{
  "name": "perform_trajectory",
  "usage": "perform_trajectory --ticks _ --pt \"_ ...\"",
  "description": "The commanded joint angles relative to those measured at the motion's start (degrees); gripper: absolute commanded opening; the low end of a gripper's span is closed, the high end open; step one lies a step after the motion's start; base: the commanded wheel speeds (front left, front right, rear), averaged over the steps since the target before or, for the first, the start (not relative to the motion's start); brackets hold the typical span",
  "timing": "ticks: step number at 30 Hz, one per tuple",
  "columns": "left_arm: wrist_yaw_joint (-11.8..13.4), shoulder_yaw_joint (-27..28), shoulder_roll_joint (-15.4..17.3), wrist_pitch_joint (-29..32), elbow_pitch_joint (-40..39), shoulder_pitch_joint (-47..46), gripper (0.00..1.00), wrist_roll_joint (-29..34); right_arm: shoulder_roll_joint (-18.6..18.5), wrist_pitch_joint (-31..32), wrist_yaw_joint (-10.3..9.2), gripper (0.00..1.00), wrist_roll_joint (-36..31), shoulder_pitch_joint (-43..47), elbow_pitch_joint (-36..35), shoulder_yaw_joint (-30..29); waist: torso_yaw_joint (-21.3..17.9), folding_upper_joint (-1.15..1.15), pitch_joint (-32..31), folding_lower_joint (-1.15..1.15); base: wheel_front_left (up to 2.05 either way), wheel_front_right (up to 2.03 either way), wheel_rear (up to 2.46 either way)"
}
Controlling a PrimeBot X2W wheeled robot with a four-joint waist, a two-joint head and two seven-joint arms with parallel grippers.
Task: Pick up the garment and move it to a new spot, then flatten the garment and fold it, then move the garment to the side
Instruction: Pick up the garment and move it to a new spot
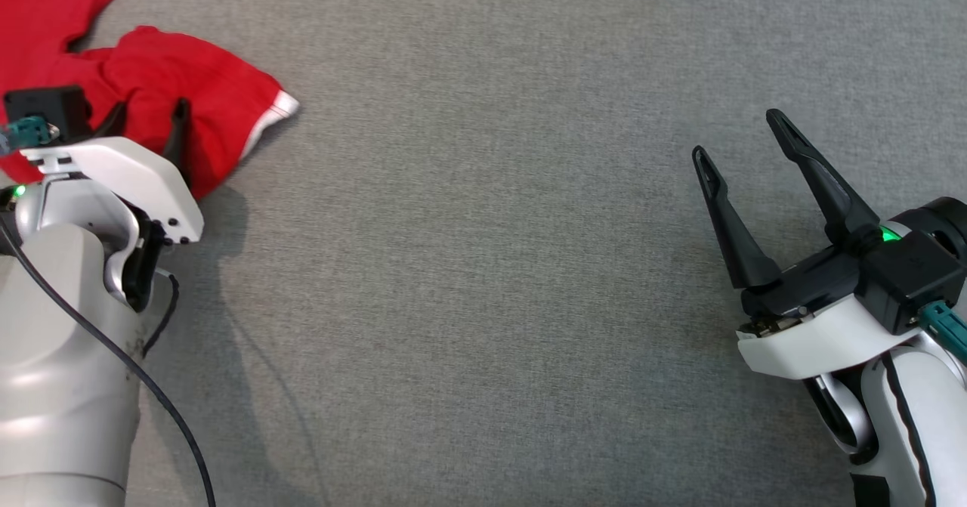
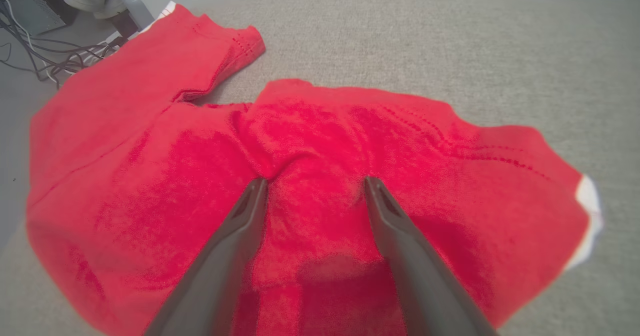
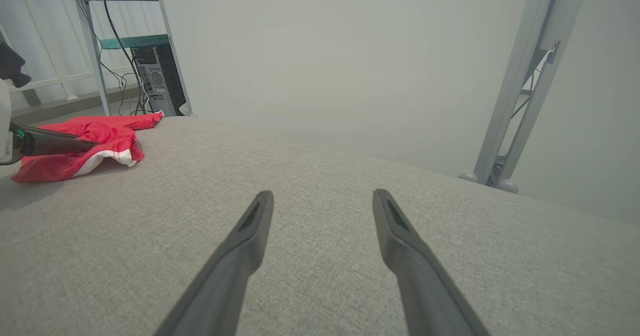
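Because the garment (image 2: 150,176) is thin, soft red cloth, it will probably handle as something light and limp. It should bunch and sag rather than keep any shape, and it is not fragile. The left gripper (image 2: 316,183) has its two dark fingers spread apart and holds nothing. Their tips are low over the red fabric, but contact cannot be confirmed. Between the fingers the cloth is a little puffed and wrinkled. This seems a sensible place to pinch, because a raised fold gives the smooth fingers something to close on. Just beyond the tips a deeper crease (image 2: 260,160) runs, and past it there is a hem with a dotted stitch line. To the right of the fingers the edge ends in a white band (image 2: 587,211). Farther away, to the left, a second flap reaches toward the edge of the table (image 1: 483,265), whose cover is grey, matte and finely woven.

The right gripper (image 1: 736,135) also has its fingers wide apart and empty, over bare grey cover. The garment lies well apart to the left of them.
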Motion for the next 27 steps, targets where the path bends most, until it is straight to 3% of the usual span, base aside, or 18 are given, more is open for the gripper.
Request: perform_trajectory --ticks 1,4,5,6,10,17,27 --pt "0.33 -0.01 0.54 0.24 0.92 -1.38 1.00 0.48 -0.32 -0.24 -0.03 1.00 -0.27 0.33 -0.36 -0.21 -0.78 0.00 0.74 0.00 0.00 0.00 0.00" --pt "0.09 0.23 0.82 2.05 4.37 -2.95 1.00 -0.45 -0.34 -0.48 -0.03 1.00 -0.28 0.38 -0.52 -0.57 -1.21 0.00 1.20 0.00 0.00 0.00 0.00" --pt "-0.15 0.07 0.92 2.86 5.52 -3.37 0.59 -0.63 -0.36 -0.49 -0.03 1.00 -0.29 0.35 -0.52 -0.63 -1.28 0.00 1.32 0.00 0.00 0.00 0.00" --pt "-0.58 -0.25 1.07 3.38 6.41 -3.72 0.02 -0.63 -0.33 -0.49 -0.03 1.00 -0.33 0.30 -0.52 -0.69 -1.35 0.00 1.42 0.00 0.00 0.00 0.00" --pt "-1.33 -0.44 1.22 1.89 8.17 -5.03 0.00 -1.40 -0.07 -0.85 -0.03 1.00 -0.38 0.09 -0.07 -1.03 -1.30 0.00 1.31 0.00 0.00 0.00 0.00" --pt "-2.22 0.86 -0.33 -7.27 5.69 -6.05 0.00 -4.07 1.25 -2.10 -0.03 1.00 0.22 -0.29 2.09 -0.63 -1.21 0.00 -1.49 0.00 0.00 0.00 0.00" --pt "-3.56 -0.36 -2.45 -10.56 -6.59 -2.23 0.00 -10.26 4.69 -5.29 -0.03 1.00 1.63 -0.24 7.17 -0.80 -4.54 0.00 -8.49 0.00 0.00 0.00 0.00"
